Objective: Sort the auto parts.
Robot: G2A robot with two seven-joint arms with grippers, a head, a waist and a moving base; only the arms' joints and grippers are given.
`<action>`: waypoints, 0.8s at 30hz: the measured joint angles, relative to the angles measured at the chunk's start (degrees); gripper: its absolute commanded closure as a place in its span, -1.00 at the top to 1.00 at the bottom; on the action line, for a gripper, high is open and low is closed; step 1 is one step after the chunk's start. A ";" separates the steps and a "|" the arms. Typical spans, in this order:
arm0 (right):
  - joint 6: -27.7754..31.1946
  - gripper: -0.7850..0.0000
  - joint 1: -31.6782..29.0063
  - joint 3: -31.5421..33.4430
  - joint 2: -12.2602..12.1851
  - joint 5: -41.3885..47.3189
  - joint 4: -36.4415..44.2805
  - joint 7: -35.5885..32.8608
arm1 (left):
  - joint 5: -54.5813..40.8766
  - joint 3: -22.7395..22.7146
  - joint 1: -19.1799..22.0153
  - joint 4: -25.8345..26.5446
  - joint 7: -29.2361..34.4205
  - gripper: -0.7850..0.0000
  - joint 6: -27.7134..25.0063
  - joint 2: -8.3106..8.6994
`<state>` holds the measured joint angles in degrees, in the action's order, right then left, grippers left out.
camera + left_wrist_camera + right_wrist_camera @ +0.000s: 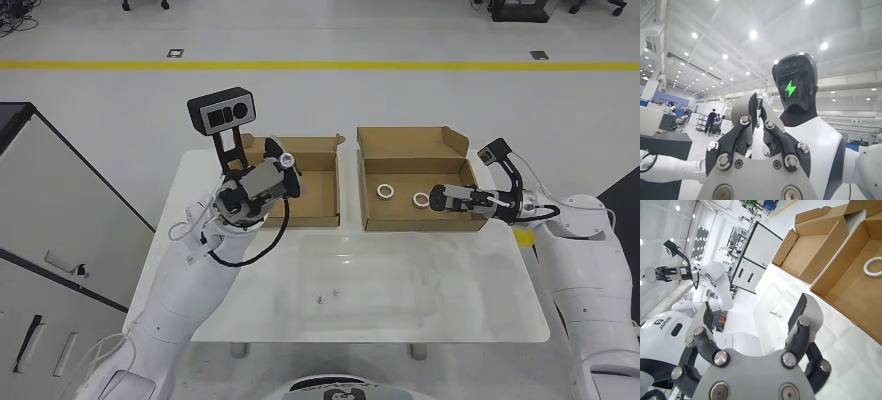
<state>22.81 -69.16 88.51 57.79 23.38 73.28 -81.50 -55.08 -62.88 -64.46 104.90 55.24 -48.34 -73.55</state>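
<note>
Lower left gripper [757, 109], clenched on bolt [759, 101], into eleven-o'clock box [318, 196] before letting go; hold released right gripper [755, 307] clear.

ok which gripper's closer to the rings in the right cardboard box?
Right. The right gripper is over the right box, beside the rings; the left gripper is over the left box, shut on a bolt.

Bolt [758, 102] shank mostly hidden between left fingers [752, 109].
</note>
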 measured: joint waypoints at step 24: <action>0.00 1.00 0.00 0.00 0.00 0.00 0.00 0.00 | -3.27 0.22 -0.16 0.90 1.95 -1.00 1.25 -0.23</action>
<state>22.81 -69.16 88.51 57.79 23.38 73.28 -81.50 -58.35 -62.66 -64.61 105.80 57.19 -47.09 -73.78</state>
